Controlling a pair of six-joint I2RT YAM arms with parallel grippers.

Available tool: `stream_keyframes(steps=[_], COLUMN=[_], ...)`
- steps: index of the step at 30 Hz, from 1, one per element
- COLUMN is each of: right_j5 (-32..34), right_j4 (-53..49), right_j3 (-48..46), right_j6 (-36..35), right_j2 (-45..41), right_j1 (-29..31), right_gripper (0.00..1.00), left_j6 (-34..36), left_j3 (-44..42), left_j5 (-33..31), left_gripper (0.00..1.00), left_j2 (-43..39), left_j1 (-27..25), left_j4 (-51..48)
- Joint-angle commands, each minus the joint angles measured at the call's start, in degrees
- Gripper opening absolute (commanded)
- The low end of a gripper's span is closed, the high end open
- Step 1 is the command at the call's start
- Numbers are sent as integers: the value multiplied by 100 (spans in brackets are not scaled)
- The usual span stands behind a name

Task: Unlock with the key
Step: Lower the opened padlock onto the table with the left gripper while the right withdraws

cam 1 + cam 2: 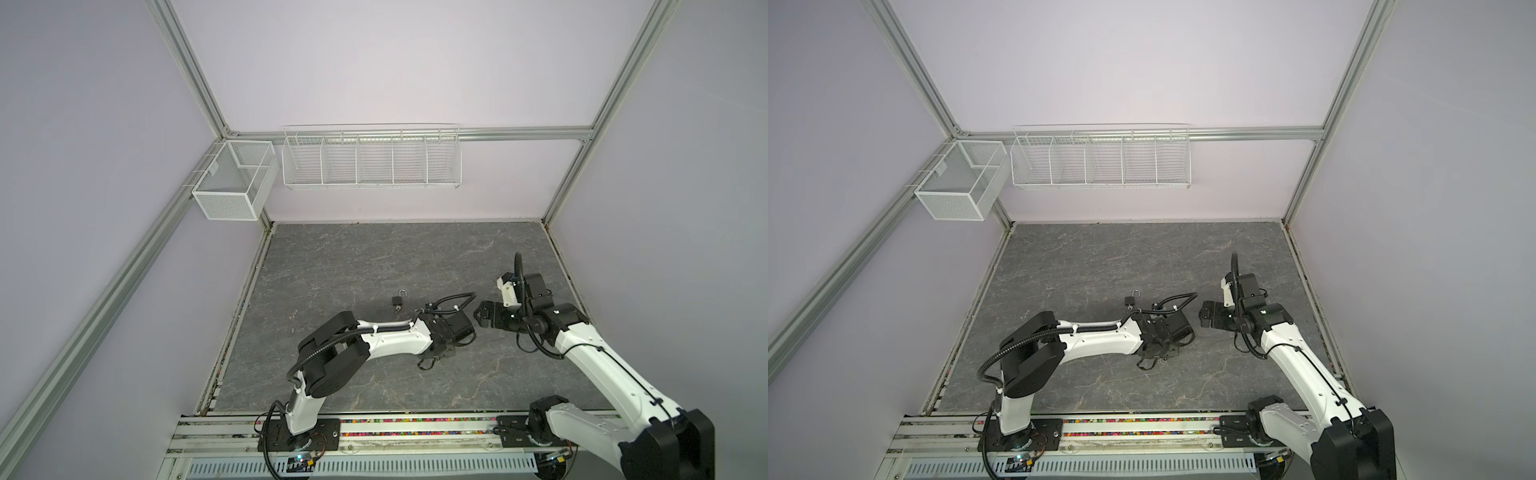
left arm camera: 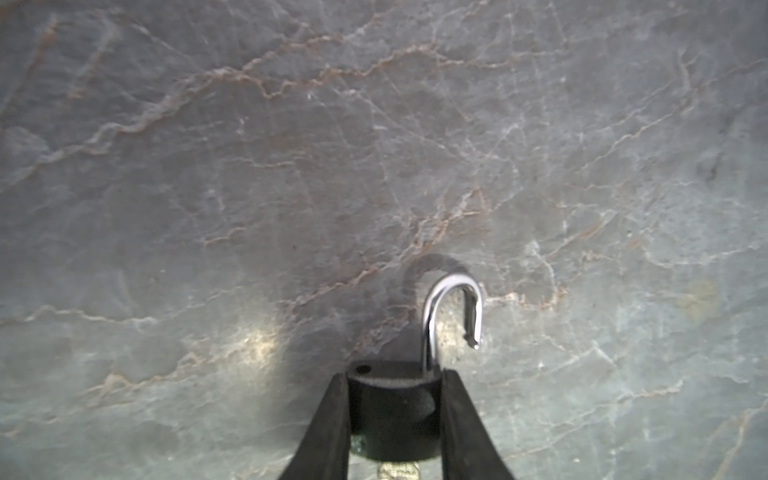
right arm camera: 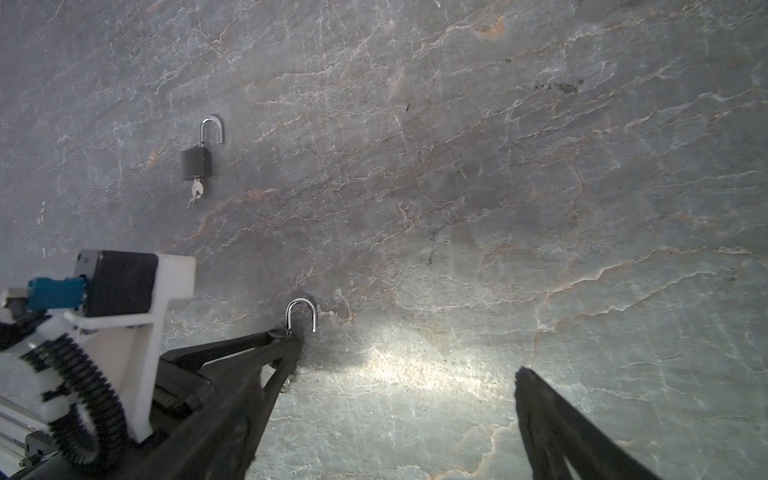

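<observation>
The left claw pinches the padlock narrowly by its body, hook sprung open ahead, key behind the fingertips. The right claw gapes wide alongside, empty. The lock is probably best lowered level, squarely gripped.

A grey, veined worktop lies under pale lilac walls. A white wire rack of five compartments hangs on the back wall. Beside it, in the corner, hangs a white mesh basket.

The padlock has a matt black body and glossy polished-metal shackle; the tabletop looks like matt veined stone.
</observation>
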Motion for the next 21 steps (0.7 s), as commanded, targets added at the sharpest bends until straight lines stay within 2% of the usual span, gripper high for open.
stream_keyframes(steps=[1, 4, 6, 13, 17, 18, 21], right_j5=[-99, -97, -90, -11, -61, -11, 239], right_j4=[73, 74, 77, 131, 171, 168, 176], right_j3=[-96, -110, -111, -95, 39, 92, 258], right_j6=[55, 78, 81, 105, 147, 141, 73], right_j2=[-1, -26, -22, -102, -167, -185, -204], right_j1=[-36, -45, -40, -49, -69, -77, -243], right_gripper=[95, 95, 95, 95, 95, 95, 93], left_j6=[-135, -120, -116, -29, -1, 190, 385], left_j3=[-107, -171, -169, -244, -226, -239, -309], left_j5=[194, 284, 347, 325, 126, 49, -357], left_gripper=[0, 11, 22, 45, 57, 61, 79], left_j2=[112, 45, 7, -382, -916, -1114, -1865], left_j1=[88, 111, 108, 112, 178, 217, 348], left_j4=[121, 305, 388, 440, 253, 204, 24])
